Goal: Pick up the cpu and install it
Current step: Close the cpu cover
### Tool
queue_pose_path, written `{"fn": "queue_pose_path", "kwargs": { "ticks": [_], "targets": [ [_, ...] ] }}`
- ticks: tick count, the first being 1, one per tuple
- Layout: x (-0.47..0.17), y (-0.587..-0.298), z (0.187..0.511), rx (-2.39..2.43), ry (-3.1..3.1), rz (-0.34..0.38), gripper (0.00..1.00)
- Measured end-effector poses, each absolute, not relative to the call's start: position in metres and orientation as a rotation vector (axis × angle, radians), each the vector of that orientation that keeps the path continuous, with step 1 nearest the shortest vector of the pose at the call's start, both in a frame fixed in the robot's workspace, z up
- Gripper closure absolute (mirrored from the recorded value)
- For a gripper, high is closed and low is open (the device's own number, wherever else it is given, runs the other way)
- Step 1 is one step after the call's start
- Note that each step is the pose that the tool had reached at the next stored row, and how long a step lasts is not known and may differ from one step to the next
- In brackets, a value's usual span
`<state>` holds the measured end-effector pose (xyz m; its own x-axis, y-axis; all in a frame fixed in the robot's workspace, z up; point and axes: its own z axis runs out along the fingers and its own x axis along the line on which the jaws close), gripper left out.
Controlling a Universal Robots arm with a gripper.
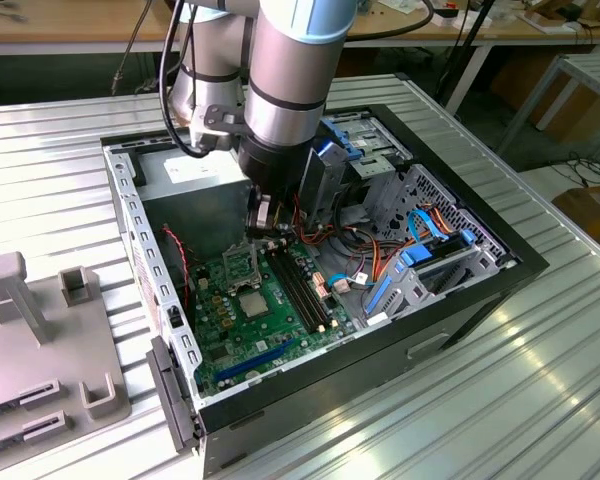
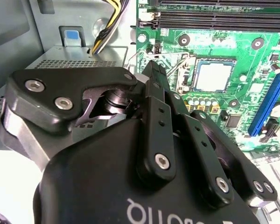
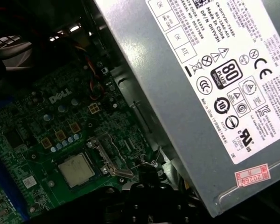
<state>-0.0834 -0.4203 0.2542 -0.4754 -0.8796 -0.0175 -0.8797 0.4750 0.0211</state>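
The cpu [image 1: 252,303] is a small grey square lying flat in the socket on the green motherboard [image 1: 225,335]; it shows in both wrist views [image 2: 213,77] [image 3: 76,170]. The shiny socket frame [image 3: 107,151] stands swung open beside it, between the cpu and the power supply. My gripper [image 1: 266,232] hangs inside the case just above the board, over the frame's side and a short way from the cpu. Its black fingers [image 2: 153,88] meet at one tip, shut, with nothing seen between them. The tip [image 3: 141,190] sits close to the thin wire lever [image 3: 148,163].
A grey power supply [image 3: 210,93] with its cables [image 2: 105,28] stands right beside the gripper. Long black memory slots [image 1: 300,285] run on the cpu's other side, and a blue slot [image 1: 255,358] lies nearer the case front. Drive bays and cables [image 1: 420,250] fill the exterior view's right.
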Motion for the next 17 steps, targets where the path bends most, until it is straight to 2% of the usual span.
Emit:
{"fn": "queue_pose_path", "kwargs": {
  "ticks": [17],
  "targets": [
    [-0.0838,-0.4237,0.2544,-1.696,2.650,0.021,0.89]
  ]
}}
